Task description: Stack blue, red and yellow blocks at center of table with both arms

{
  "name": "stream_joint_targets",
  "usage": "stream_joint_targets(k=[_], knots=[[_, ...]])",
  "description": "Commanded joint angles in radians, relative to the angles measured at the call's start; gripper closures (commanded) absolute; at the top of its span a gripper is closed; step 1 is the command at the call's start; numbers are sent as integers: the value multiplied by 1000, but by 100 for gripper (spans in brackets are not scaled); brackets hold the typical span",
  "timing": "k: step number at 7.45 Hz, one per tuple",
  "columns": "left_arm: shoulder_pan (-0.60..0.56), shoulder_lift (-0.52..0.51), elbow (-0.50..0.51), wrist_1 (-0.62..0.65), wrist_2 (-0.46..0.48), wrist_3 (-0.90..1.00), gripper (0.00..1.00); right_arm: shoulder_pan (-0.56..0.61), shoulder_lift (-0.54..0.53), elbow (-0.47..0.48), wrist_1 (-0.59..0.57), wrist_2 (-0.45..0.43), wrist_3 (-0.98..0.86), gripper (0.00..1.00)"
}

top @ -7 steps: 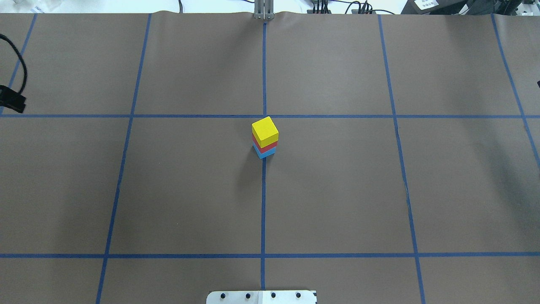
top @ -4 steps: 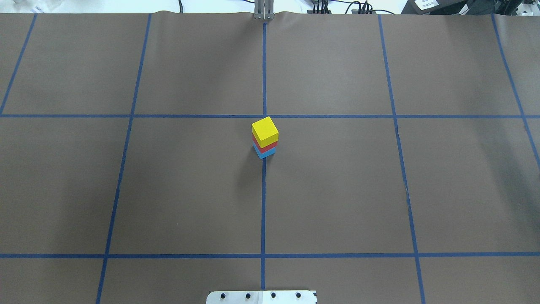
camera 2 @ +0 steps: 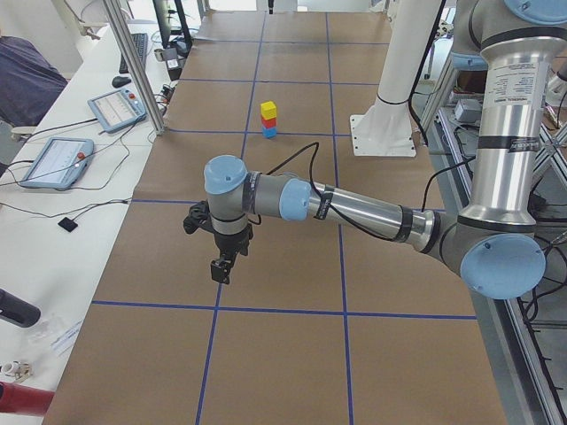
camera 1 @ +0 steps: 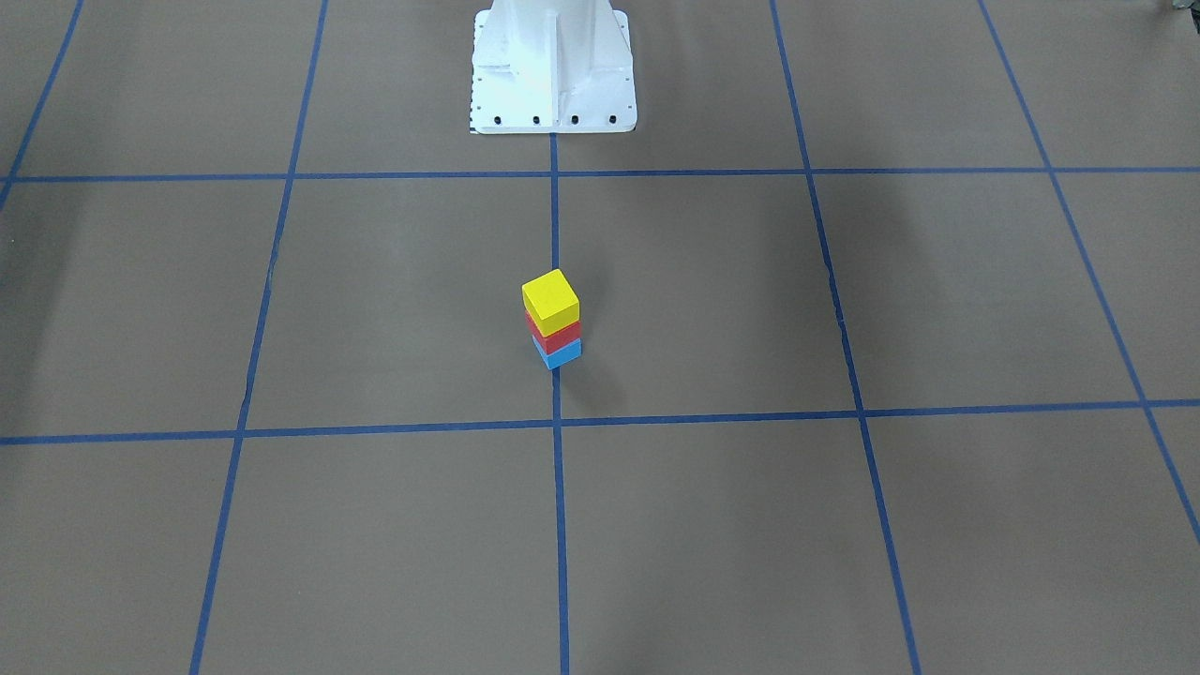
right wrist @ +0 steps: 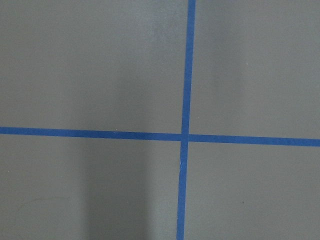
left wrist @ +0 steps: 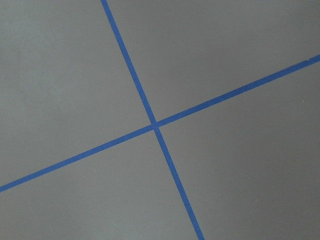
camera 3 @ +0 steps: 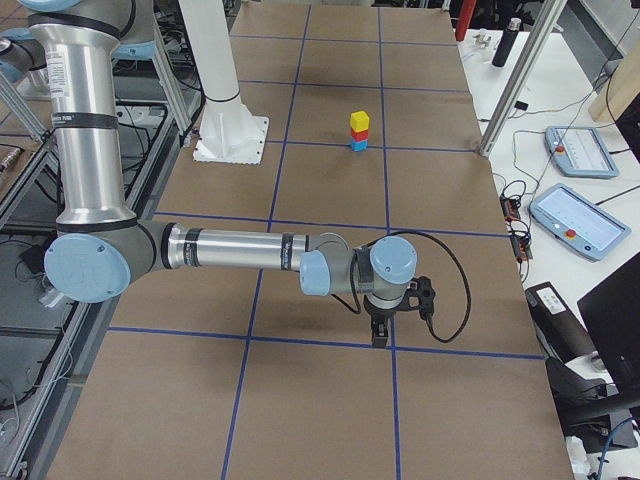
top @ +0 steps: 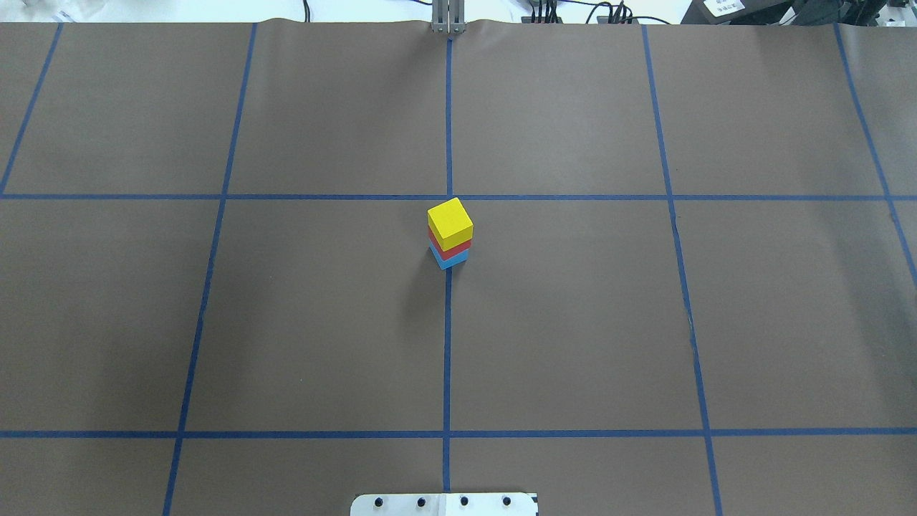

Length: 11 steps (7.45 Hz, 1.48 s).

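Observation:
A stack of three blocks stands at the table's center: a blue block (top: 451, 259) at the bottom, a red block (top: 448, 249) on it, a yellow block (top: 450, 222) on top. The stack also shows in the front-facing view (camera 1: 551, 300), the left view (camera 2: 268, 119) and the right view (camera 3: 359, 131). My left gripper (camera 2: 221, 270) shows only in the left view, far from the stack; it is open. My right gripper (camera 3: 380, 333) shows only in the right view and at the top edge of the left view, far from the stack; I cannot tell its state.
Brown paper with blue tape grid lines (top: 448, 344) covers the table. The white robot base (camera 1: 551, 66) stands at the near edge. Tablets and cables (camera 3: 575, 215) lie on side benches. Both wrist views show only paper and tape crossings (left wrist: 155, 124).
The left arm's gripper and cable, seen at the overhead view's left edge earliest, have left that view. The stack has not moved.

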Motion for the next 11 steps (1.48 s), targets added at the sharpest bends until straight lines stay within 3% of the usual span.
stream_joint_targets(k=[1, 4, 5, 11], knots=[[-19, 2, 75, -27, 0, 0, 0, 27, -15, 12, -20, 22, 0, 1], [-20, 12, 196, -101, -3, 0, 0, 53, -16, 27, -55, 35, 0, 1], [-21, 12, 218, -126, -52, -3, 0, 53, -16, 26, -55, 35, 0, 1], [-21, 6, 215, -129, -66, -8, 0, 80, -15, 61, -142, 36, 0, 1]])
